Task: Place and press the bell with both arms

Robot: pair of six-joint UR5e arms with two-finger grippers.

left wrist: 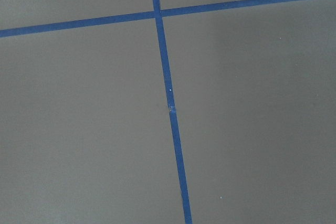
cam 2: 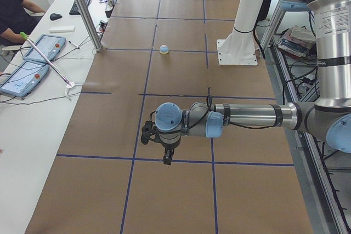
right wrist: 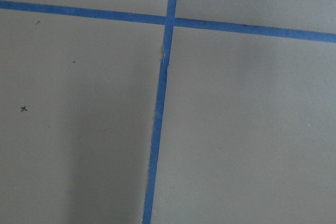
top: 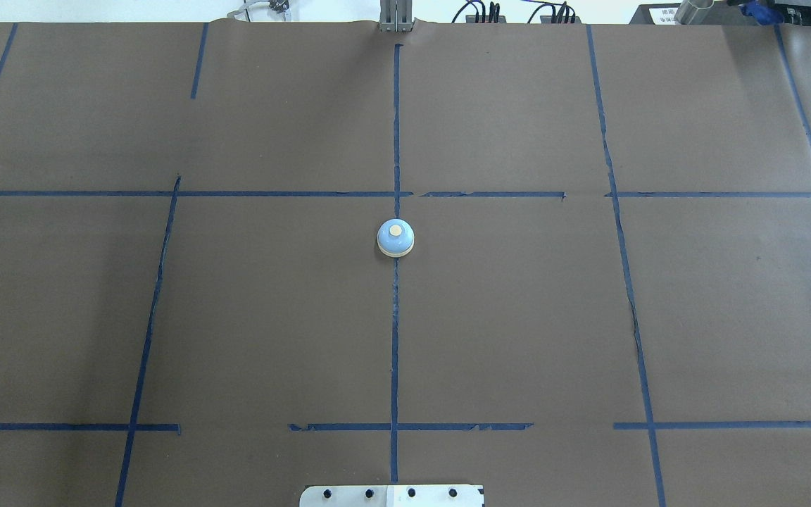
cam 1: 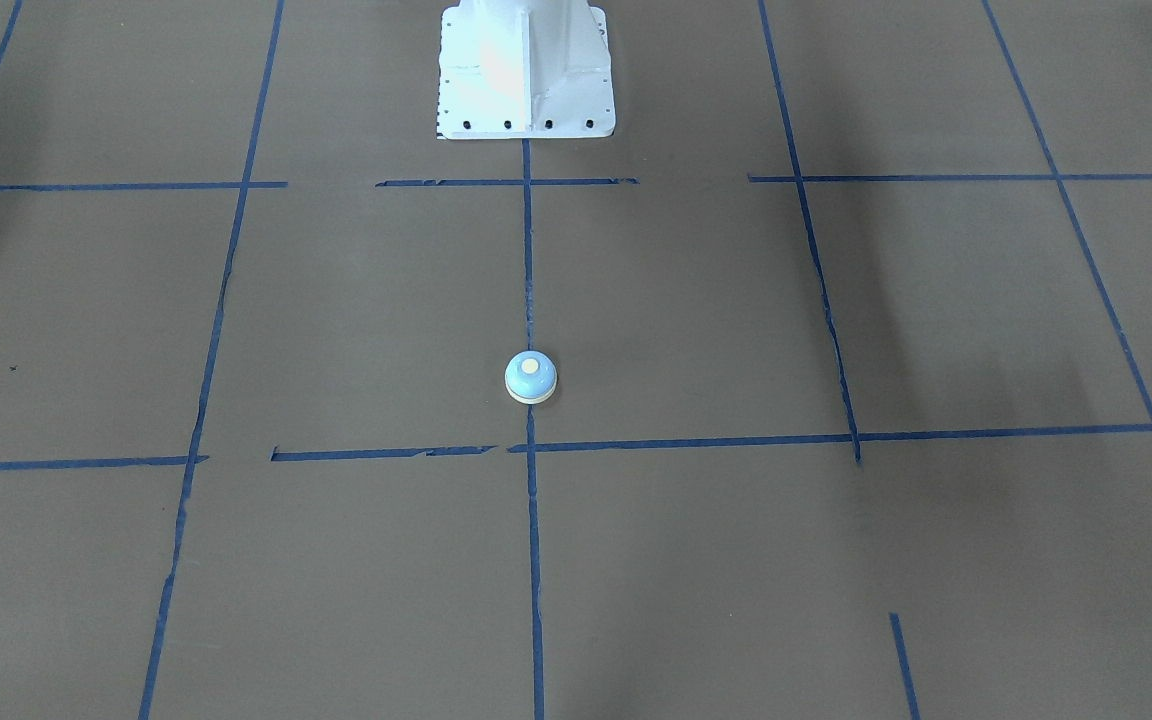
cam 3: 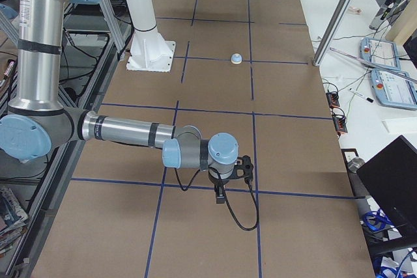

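The light-blue bell [cam 1: 531, 377] with its cream button stands upright and alone on the central blue tape line of the brown table [top: 518, 317]. It also shows in the overhead view [top: 395, 238], small in the left side view [cam 2: 164, 49] and in the right side view [cam 3: 237, 58]. My left gripper [cam 2: 166, 159] hangs over the table's left end, far from the bell. My right gripper [cam 3: 220, 196] hangs over the table's right end, equally far. Both show only in side views, so I cannot tell whether they are open or shut. Both wrist views show only tape lines.
The white mounting pedestal [cam 1: 526, 70] stands at the robot's side of the table. A metal post [cam 2: 82, 9] rises at the operators' edge. Tablets [cam 2: 33, 61], cables and a seated person [cam 2: 13, 9] are on the adjoining white desk.
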